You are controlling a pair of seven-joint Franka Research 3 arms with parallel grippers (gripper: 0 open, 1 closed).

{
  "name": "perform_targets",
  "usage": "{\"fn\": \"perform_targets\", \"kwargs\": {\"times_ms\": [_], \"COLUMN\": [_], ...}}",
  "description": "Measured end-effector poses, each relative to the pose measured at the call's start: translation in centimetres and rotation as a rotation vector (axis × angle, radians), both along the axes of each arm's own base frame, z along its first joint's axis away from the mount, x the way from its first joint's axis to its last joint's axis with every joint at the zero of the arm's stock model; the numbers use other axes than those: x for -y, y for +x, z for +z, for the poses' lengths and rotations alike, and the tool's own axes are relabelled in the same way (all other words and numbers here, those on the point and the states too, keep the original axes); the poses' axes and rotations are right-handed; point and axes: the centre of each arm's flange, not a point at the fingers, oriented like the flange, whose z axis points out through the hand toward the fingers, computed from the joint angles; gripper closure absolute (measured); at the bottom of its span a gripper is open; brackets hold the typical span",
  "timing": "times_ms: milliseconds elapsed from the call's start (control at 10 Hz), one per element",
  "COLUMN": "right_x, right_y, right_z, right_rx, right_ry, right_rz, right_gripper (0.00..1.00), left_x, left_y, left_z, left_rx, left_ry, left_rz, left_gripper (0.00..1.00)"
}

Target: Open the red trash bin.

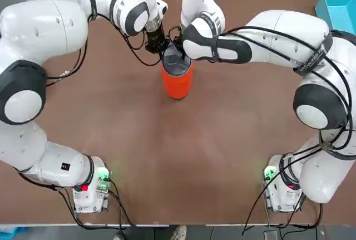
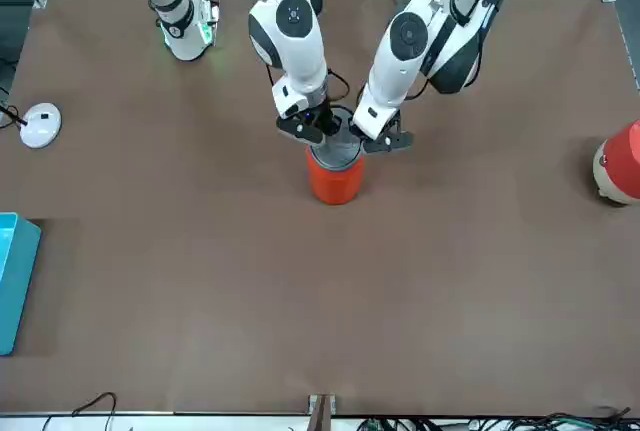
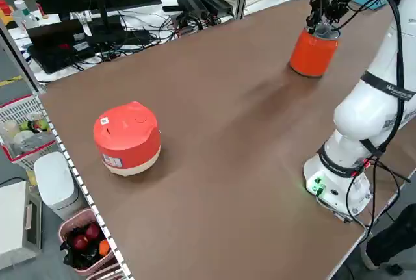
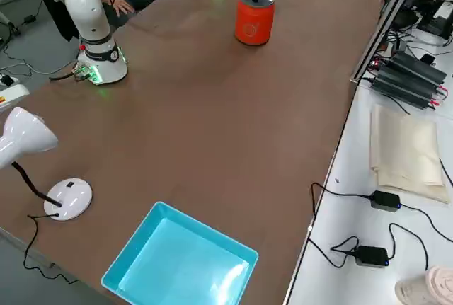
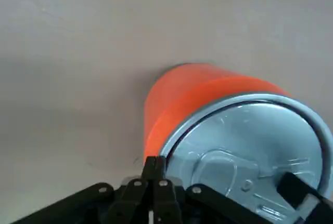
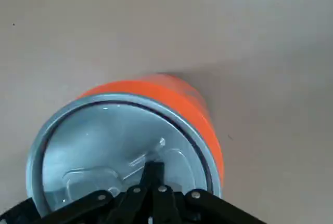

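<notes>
The red trash bin [image 1: 177,83] stands upright on the brown table, toward its far middle, with its round grey swing lid [image 6: 104,146] lying level in the metal rim. My left gripper [image 5: 155,165] is shut with nothing in it, its tips at the rim just outside the lid [image 5: 234,151]. My right gripper [image 6: 153,170] is shut too and holds nothing, its tips right over the lid's surface. In the front view the right gripper [image 2: 314,128] and the left gripper [image 2: 374,137] flank the bin's [image 2: 335,179] top.
A teal open box [image 1: 337,6] sits at the table's far right corner. A red rice cooker [image 3: 127,138] stands far off on the left side, and a white desk lamp [image 4: 67,199] on the right side. Both forearms crowd over the bin.
</notes>
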Motion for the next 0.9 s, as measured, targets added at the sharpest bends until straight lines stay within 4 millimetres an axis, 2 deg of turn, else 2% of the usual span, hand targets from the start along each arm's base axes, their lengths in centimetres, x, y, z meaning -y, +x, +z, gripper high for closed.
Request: {"fn": "perform_targets", "kwargs": {"times_ms": [100, 200, 300, 500, 700, 900], "right_x": [0.5, 1.6, 3.2, 7.9, 15.0, 23.7], "right_y": [0.5, 1.7, 3.1, 5.2, 7.5, 10.4], "right_z": [0.9, 2.7, 5.2, 11.2, 17.0, 21.9], "right_rx": [-0.015, -0.023, -0.027, -0.040, -0.061, -0.017], "right_ry": [-0.017, -0.024, -0.025, -0.031, -0.049, -0.043], "right_rz": [-0.008, -0.029, -0.056, -0.080, -0.070, -0.097], "right_gripper": [0.99, 0.99, 0.99, 0.98, 0.96, 0.94], "left_x": [0.0, 0.0, 0.0, -0.2, -0.9, -3.4], "left_y": [0.0, 0.0, 0.0, 0.2, 1.2, 4.4], "left_z": [0.0, 0.0, 0.0, 0.0, 1.5, 5.8], "left_rx": [0.000, 0.000, 0.000, -0.001, -0.016, -0.032], "left_ry": [0.000, 0.000, 0.000, 0.001, 0.013, 0.023], "left_rz": [0.000, 0.001, 0.001, 0.006, 0.020, 0.072], "left_gripper": [0.99, 0.99, 0.99, 0.99, 0.97, 0.73]}}
